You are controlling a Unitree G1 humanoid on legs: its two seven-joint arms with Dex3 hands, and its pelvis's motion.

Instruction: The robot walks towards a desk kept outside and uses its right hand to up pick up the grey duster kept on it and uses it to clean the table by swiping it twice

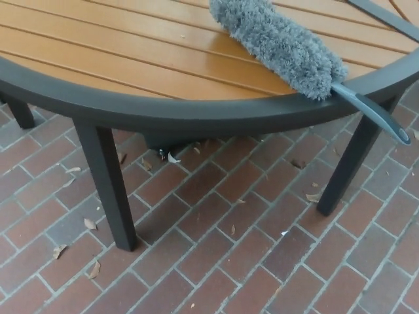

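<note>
One fluffy grey duster with a long slate-grey plastic handle (288,49) lies on the round table with an orange-brown slatted wooden top and a dark grey metal rim (170,111). Its shaggy head rests flat on the slats near the table's near right edge, running at a slant from the far side down toward that edge. The handle crosses the dark rim and sticks out past the table edge, hanging over the ground with nothing under it.

Neither of the robot's hands shows in the head view, so whether they are spread or clenched cannot be told; nothing is touching the duster.

The table's curved near edge sweeps across the upper half of the view. Two dark metal table legs stand in plain sight: one thick square leg (108,186) below the near left part of the rim, and another (347,170) below the near right part, just under the overhanging handle. Part of a third leg shows at the far left edge. A dark box-like base (167,140) sits in shadow under the table.

The ground is a reddish-brown brick pavement laid in staggered diagonal rows (262,261). A few dry fallen leaves (90,224) lie scattered on it, mostly near the left leg and under the table.
</note>
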